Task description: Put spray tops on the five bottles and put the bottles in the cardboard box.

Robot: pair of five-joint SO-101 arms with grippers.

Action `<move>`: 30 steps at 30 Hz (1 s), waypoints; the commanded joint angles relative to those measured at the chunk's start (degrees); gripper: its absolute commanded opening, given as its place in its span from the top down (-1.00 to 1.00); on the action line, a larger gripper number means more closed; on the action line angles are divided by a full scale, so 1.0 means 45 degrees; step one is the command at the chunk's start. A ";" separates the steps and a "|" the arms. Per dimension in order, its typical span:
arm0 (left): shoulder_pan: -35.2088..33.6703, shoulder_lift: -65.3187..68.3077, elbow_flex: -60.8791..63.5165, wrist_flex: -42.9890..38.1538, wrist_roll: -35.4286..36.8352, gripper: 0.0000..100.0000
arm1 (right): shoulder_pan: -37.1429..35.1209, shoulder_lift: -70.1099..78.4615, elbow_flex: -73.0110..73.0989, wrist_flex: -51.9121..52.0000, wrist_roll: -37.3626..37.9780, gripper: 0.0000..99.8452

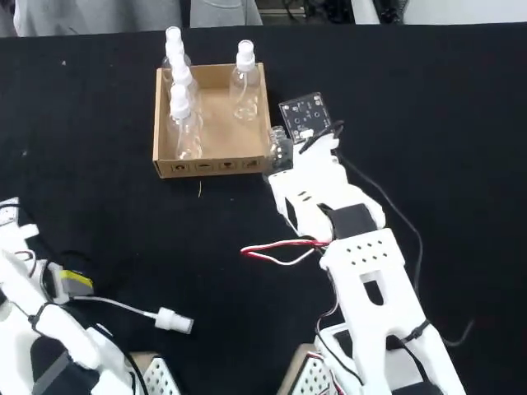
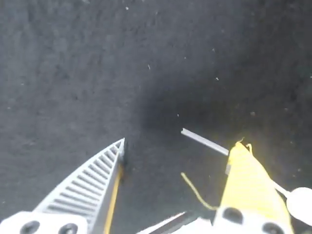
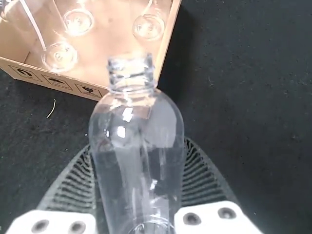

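A capless clear bottle [image 3: 136, 146] is held between the fingers of my right gripper [image 3: 139, 146], which is shut on it. In the high view that bottle [image 1: 280, 148] and the right gripper [image 1: 284, 155] are just beside the right front corner of the cardboard box [image 1: 206, 167]. Several bottles with white spray tops [image 1: 183, 97] stand in the box. A loose spray top [image 1: 174, 321] with its thin tube lies on the table at the front left. My left gripper [image 2: 180, 144] hangs open over the black table, and the tube's end [image 2: 202, 141] lies by its yellow finger [image 2: 248, 180].
The box's open inside [image 3: 112, 29] lies just beyond the held bottle. A red and white cable [image 1: 276, 251] trails left from the right arm. A small dark circuit board [image 1: 306, 113] sits on that arm by the box. The table [image 1: 428, 99] is black cloth.
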 commanded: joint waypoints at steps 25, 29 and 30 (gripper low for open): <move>0.4640 -0.0156 -0.2764 0.3126 -0.5372 0.39 | 0.0254 -0.0518 -0.0127 -0.0371 0.0039 0.98; 0.5734 -0.0156 -0.2413 0.3126 -0.5470 0.39 | 0.0254 -0.0518 -0.0127 -0.0371 0.0039 0.98; 0.5988 -0.0156 -0.2315 0.3126 -0.5470 0.39 | 0.0254 -0.0518 -0.0127 -0.0371 0.0039 0.98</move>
